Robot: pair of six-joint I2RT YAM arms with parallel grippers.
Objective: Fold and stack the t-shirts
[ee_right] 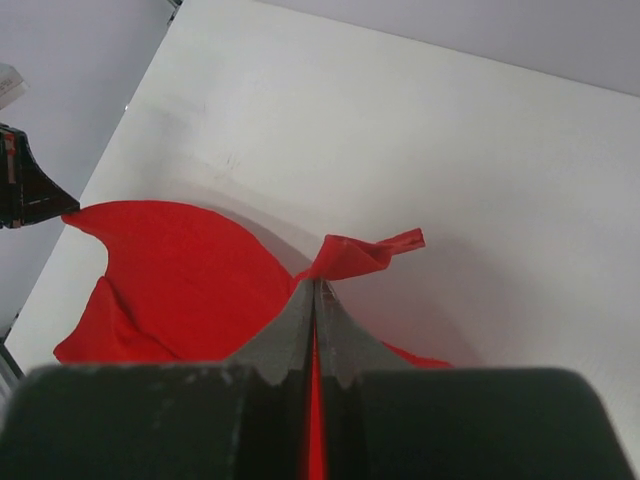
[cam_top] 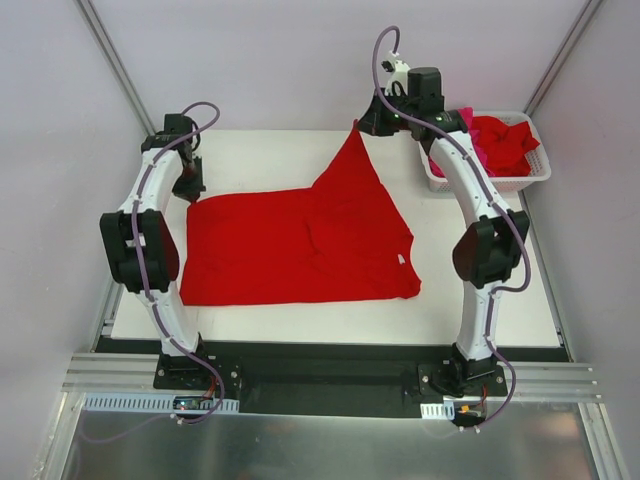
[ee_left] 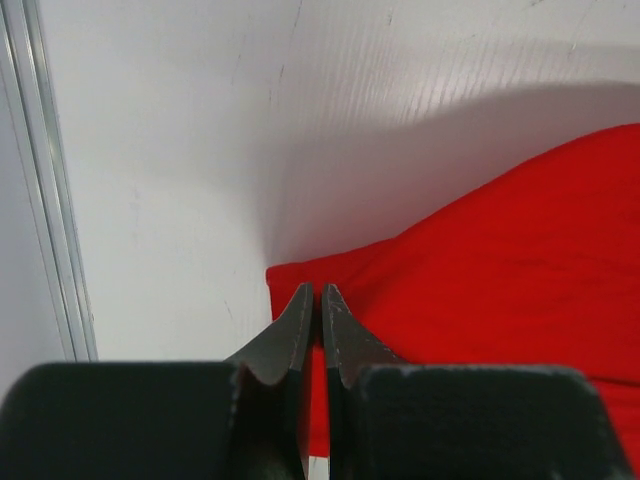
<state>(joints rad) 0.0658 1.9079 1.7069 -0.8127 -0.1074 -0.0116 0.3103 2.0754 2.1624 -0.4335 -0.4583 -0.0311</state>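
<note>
A white slotted basket [cam_top: 541, 166] sits at the far right corner of a matte white table [cam_top: 480, 300]. The table top is faintly scuffed in the wrist views. Pale grey walls [cam_top: 280, 60] close the space in, with slanted aluminium posts [cam_top: 110, 55] rising at the back corners. A black base plate [cam_top: 330, 365] and a metal rail run along the table's near edge.

Inside the basket lies a crumpled heap of red t-shirts [cam_top: 508, 140], with a bit of magenta-pink cloth [cam_top: 479, 150] showing at its left side.

To the left of the basket a single red t-shirt [cam_top: 300, 250] is spread across the middle of the table, mostly flat. The corner of it nearest the basket is pulled up into a peak.

The right gripper [cam_top: 361, 124] hangs just left of the basket at that peak. Its fingers are pressed together on the cloth, and a twisted tip of red [ee_right: 372, 251] pokes out past them.

The left gripper [cam_top: 190, 188] is well away from the basket, at the shirt's far-left corner. Its fingers are likewise clamped on the fabric edge [ee_left: 300, 275], a little above the table.
</note>
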